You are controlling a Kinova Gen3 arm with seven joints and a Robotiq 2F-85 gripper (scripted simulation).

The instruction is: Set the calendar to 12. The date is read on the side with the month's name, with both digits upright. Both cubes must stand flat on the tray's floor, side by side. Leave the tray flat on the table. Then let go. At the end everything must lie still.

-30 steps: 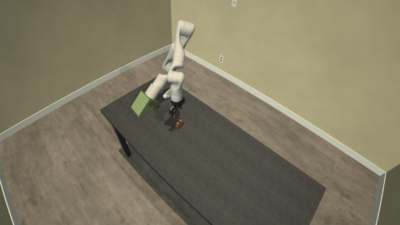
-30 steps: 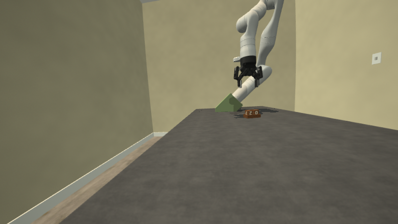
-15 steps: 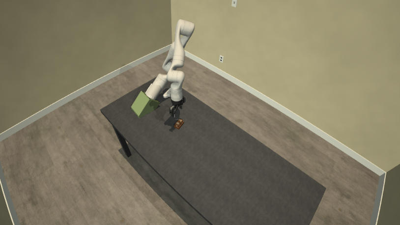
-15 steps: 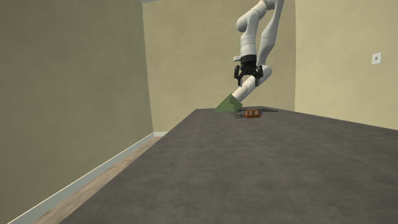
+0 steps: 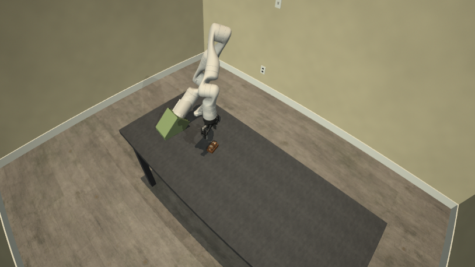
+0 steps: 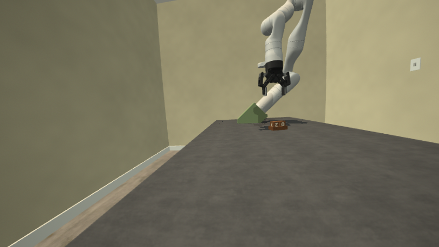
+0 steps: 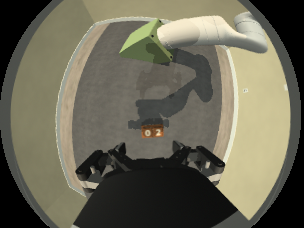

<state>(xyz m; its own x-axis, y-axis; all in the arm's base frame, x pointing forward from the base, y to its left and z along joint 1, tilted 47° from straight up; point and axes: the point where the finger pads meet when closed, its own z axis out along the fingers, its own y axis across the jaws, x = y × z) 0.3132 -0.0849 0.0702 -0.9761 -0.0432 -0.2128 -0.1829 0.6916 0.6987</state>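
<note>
claw [image 6: 273, 89] spread, empty, hanging above calendar [image 6: 278, 125] | calendar near table [image 6: 245, 184] far end by green wedge [image 6: 252, 115] | advice: descend straight over one cube, square fingers to its sides

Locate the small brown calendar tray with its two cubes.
The small brown calendar tray sits on the dark table near the arm's end, just in front of the green wedge base, below the open hand.
</note>
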